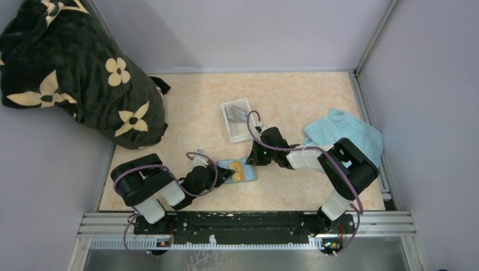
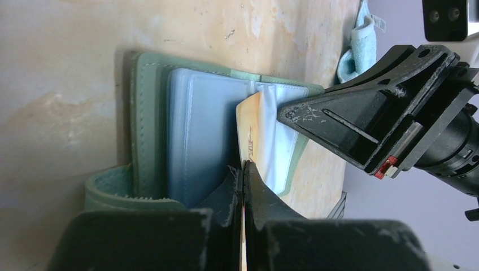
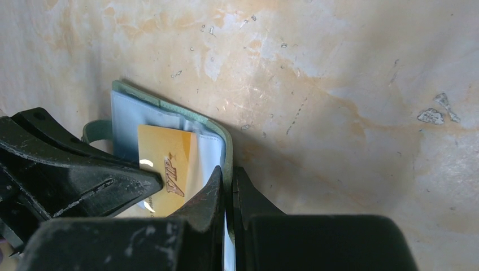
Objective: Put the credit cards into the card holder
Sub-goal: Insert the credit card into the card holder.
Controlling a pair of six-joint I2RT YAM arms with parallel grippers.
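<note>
As left gripper (image 2: 243, 169) pinches orange card (image 2: 252, 127), card holder (image 2: 200, 127) open beneath

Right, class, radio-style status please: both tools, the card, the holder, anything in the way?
Left tool shut on orange card. Right tool pinching edge of open card holder. Card over the holder, not fully in. Nothing blocking.

Black-and-white arms (image 1: 138, 180); purple cables (image 1: 197, 152); scuffed black hands (image 2: 243, 166), seemingly plastic.
</note>
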